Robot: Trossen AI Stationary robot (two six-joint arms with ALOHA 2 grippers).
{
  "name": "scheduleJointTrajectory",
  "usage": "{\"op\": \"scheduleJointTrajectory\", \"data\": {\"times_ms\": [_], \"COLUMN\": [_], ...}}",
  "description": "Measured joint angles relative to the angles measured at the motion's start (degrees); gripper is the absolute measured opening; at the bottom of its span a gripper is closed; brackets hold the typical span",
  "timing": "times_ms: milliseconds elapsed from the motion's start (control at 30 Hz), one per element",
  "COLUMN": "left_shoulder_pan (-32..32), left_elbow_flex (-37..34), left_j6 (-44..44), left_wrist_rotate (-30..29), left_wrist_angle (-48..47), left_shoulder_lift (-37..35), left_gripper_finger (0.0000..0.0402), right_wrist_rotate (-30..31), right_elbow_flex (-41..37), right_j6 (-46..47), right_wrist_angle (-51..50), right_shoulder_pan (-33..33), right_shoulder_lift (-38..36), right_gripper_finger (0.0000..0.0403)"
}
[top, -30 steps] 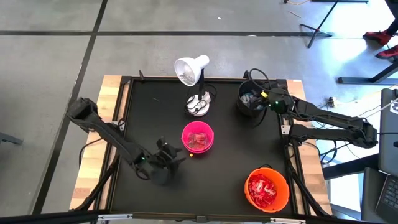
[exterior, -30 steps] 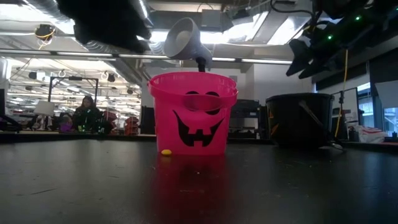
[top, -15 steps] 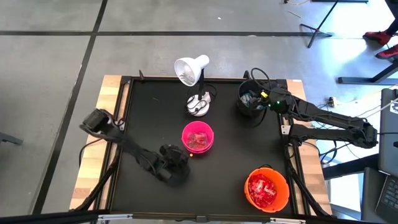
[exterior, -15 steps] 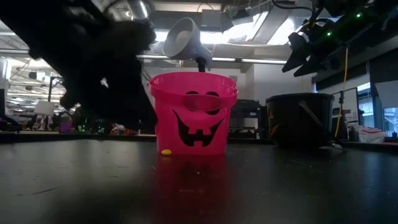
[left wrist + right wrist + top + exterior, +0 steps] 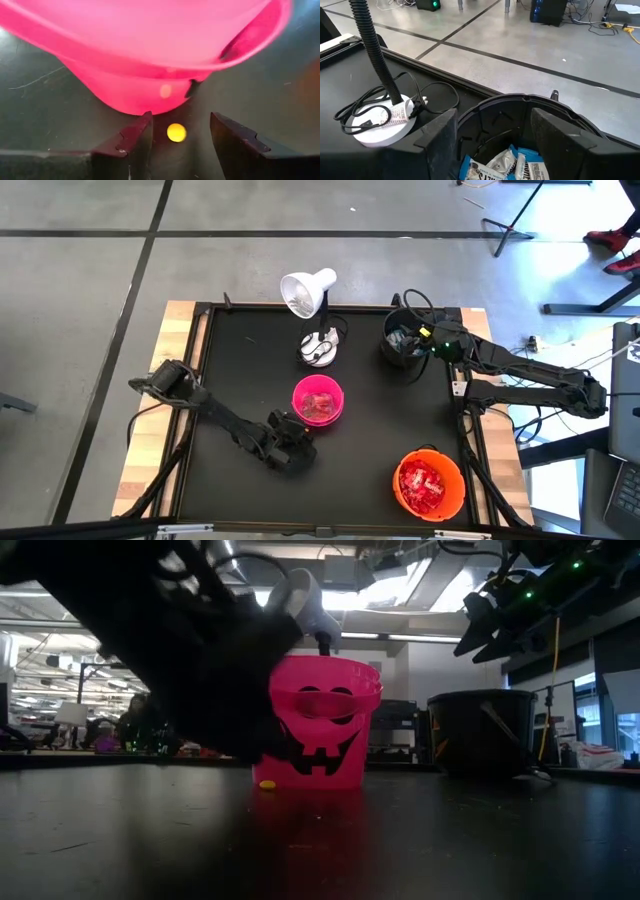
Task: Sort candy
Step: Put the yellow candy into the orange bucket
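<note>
overhead, low and wrist views of a black table top [image 5: 240,370] set in a pale wooden frame, read from left to right. the left arm reaches across the near left part of the table, and the left gripper [image 5: 292,452] sits low over the surface just in front of the translucent pink plastic bucket [image 5: 318,401] with a black jack-o'-lantern face [image 5: 322,745]. its two dark fingers [image 5: 131,142] stand well apart and hold nothing; a small round yellow candy [image 5: 176,132] lies on the table between them, close to the foot of the pink bucket, and no contact with either finger is seen. in the overhead view the same yellow candy [image 5: 307,428] shows at the bucket's near edge. shiny red wrapped sweets [image 5: 317,405] lie inside the pink bucket. behind it stands a white desk lamp [image 5: 308,293] on a round white base [image 5: 319,349] with a coiled black cord. further right, a round black bucket [image 5: 402,344] stands at the far right part of the table; the right gripper [image 5: 415,338] hovers over its rim, fingers [image 5: 439,134] spread wide and empty. white-and-blue wrapped bars [image 5: 504,165] lie at the bottom of the black bucket. at the near right corner an orange plastic bucket [image 5: 430,484] holds a heap of red packets [image 5: 422,483]. in the low view the left arm's dark bulk covers the pink bucket's left side.
</note>
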Motion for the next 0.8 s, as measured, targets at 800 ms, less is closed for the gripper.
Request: {"op": "scheduleJointTrajectory", "data": {"times_ms": [800], "left_shoulder_pan": [0.0], "left_elbow_flex": [1.1], "left_j6": [-1.9], "left_wrist_rotate": [5.4], "left_wrist_angle": [-4.4], "left_shoulder_lift": [3.8], "left_gripper_finger": [0.0053], "right_wrist_rotate": [-1.0], "right_elbow_flex": [0.0], "right_j6": [0.1], "right_wrist_angle": [-0.1], "right_shoulder_pan": [0.0], "right_shoulder_lift": [0.0], "right_gripper_finger": [0.0248]}}
